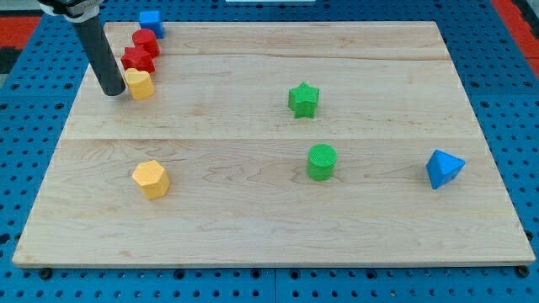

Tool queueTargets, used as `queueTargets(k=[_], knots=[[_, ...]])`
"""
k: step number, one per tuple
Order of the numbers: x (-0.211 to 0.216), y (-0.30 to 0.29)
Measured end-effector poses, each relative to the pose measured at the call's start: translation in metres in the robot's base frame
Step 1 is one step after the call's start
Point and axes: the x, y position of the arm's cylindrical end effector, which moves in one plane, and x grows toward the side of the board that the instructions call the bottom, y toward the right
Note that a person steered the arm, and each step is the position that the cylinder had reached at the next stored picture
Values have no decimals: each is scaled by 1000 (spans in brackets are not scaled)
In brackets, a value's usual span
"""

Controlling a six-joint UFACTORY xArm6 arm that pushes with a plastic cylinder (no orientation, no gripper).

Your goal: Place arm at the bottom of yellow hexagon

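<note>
A yellow hexagon (151,178) lies on the wooden board (253,227) at the view's lower left. My tip (113,92) stands at the upper left, far above the hexagon. It is just left of a second, smaller yellow block (140,84) and almost touches it. That block is heart-shaped.
Two red blocks (140,59) (146,41) and a blue cube (151,22) sit in a row above the small yellow block. A green star (303,99) and a green cylinder (321,162) lie at the centre right. A blue pyramid-like block (444,168) is at the far right.
</note>
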Motion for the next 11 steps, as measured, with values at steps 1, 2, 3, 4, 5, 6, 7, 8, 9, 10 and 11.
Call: queueTargets(k=[1,2,3,4,5,6,7,8,9,10,11], knots=[[1,0],[6,-1],[29,-3],[63,-3],[102,-3],[144,2],[169,25],[205,44],[223,67],[204,87],[186,95]])
